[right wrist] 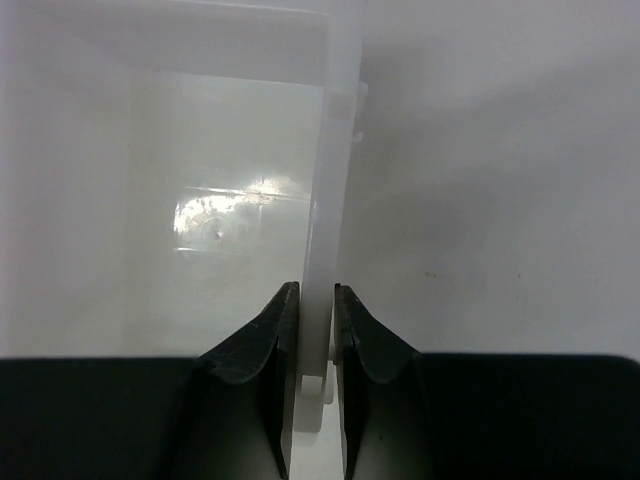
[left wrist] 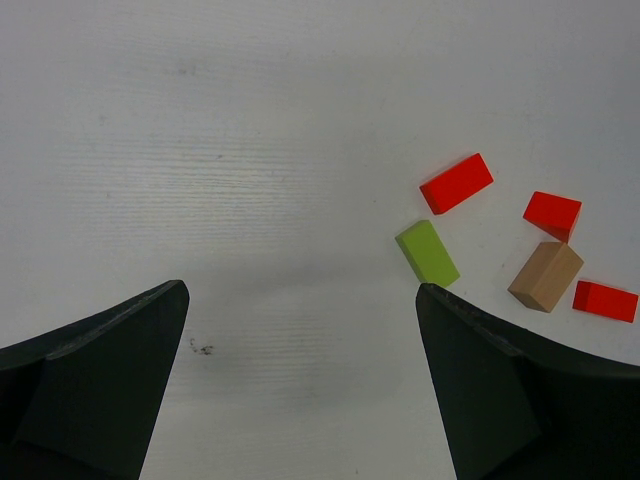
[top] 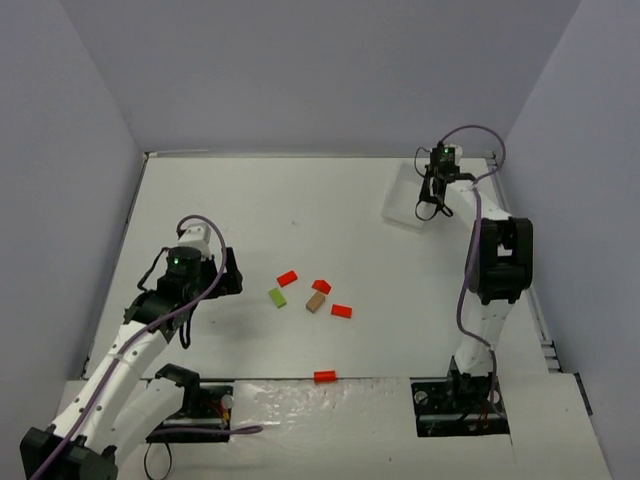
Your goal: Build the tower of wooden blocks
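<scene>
The right gripper (right wrist: 312,292) is seen clamped tight on the thin upright wall of the white translucent plastic tray (right wrist: 322,200), with one finger inside the tray and the other outside. This is at the far right of the white counter (top: 250,200).

The left gripper (left wrist: 300,290) is held wide apart with nothing between its fingers, hovering above bare counter just left of the blocks.

The tower's pieces are found lying loose near the counter's middle:
- A lime green rectangular wooden block (left wrist: 427,252) is nearest the left gripper.
- A bright red wooden block (left wrist: 456,183) lies just beyond it.
- A plain tan wooden block (left wrist: 545,276) lies to the right.
- A second red block (left wrist: 552,213) sits at the tan block's far end; whether they touch cannot be told.
- A third red block (left wrist: 605,300) lies just beside the tan one.
- A fourth red block (top: 324,376) is spotted apart from the cluster, at the counter's near edge between the two arm bases.

The tray is well apart from the blocks.
</scene>
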Motion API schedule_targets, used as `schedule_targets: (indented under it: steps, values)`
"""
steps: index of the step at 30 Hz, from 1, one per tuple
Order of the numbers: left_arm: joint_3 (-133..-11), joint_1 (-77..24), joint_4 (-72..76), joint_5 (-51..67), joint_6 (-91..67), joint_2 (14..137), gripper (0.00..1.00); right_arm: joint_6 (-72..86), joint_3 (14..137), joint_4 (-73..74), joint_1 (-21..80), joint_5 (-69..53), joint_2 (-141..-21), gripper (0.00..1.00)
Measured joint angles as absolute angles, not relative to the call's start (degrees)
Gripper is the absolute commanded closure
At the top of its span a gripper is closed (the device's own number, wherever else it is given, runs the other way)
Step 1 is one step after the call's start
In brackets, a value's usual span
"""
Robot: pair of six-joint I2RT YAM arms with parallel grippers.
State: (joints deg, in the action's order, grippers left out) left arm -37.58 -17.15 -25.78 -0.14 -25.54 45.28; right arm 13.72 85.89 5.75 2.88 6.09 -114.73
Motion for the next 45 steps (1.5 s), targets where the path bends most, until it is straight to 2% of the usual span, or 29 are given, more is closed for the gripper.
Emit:
schedule_targets:
  steps: [1, 2, 6, 10, 12, 18, 23, 29, 36, 45]
  values:
    - [-37.58, -17.21, -25.78, 0.06, -25.55, 45.29, 0.03, 14.15, 87.7, 5.46, 2.42, 6.28, -116.15, 0.85]
    - [-37.58, -17.28, -25.78, 0.26, -25.57, 45.3, 0.03, 14.59, 89.4, 5.21, 1.97, 6.45, -117.48, 0.73]
    - [-37.59, -17.82, -25.71, 1.17, -25.66, 45.45, 0.03, 16.32, 93.47, 4.95, 0.63, 6.55, -120.94, 0.51]
    - [-37.6, -19.03, -25.51, 2.28, -25.82, 46.35, 0.03, 16.86, 94.58, 5.0, 0.0, 6.17, -121.38, 0.36]
    - [-37.6, -20.34, -25.41, 2.72, -26.15, 47.21, 0.03, 16.79, 94.38, 5.07, 0.0, 5.67, -120.55, 0.32]
    - [-38.94, -28.2, -25.43, 1.65, -28.35, 52.34, 0.03, 16.51, 84.26, 5.23, 0.03, 4.06, -107.04, 0.27]
    - [-44.97, -38.2, -22.98, 0.06, -28.97, 62.01, 0.04, 16.91, 69.86, 6.31, 0.08, 2.5, -81.7, 0.25]
    - [-52.7, -44.8, -20.93, -1.37, -27.08, 74.78, 0.15, 17.45, 60.66, 7.37, 0.08, 1.09, -60.58, 0.24]
    - [-58.89, -48.82, -20.18, -1.87, -24.91, 86.65, 0.32, 18.77, 52.64, 12.36, 0.08, -2.0, -53.8, 0.24]
    - [-62.65, -51.64, -20.12, -2.62, -24.5, 95.29, 0.43, 19.29, 50.76, 14.62, 0.26, -3.5, -51.31, 0.23]
